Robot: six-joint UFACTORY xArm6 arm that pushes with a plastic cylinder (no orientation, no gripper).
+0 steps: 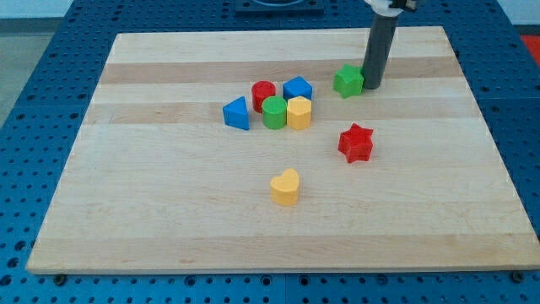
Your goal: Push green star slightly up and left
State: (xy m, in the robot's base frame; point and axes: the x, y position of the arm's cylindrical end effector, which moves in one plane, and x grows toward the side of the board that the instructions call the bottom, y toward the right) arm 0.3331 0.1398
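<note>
While your tip (371, 86) is resting just at the green star's (348, 80) right edge, near the top of the wooden worktop (169, 219), you are looking at a rod with no claw, so nothing is open or closed. You are wanting a short nudge: bring the contact round to the star's lower right side, then push gently, stopping well before the blue block (297, 88) and red cylinder (263, 93).
</note>
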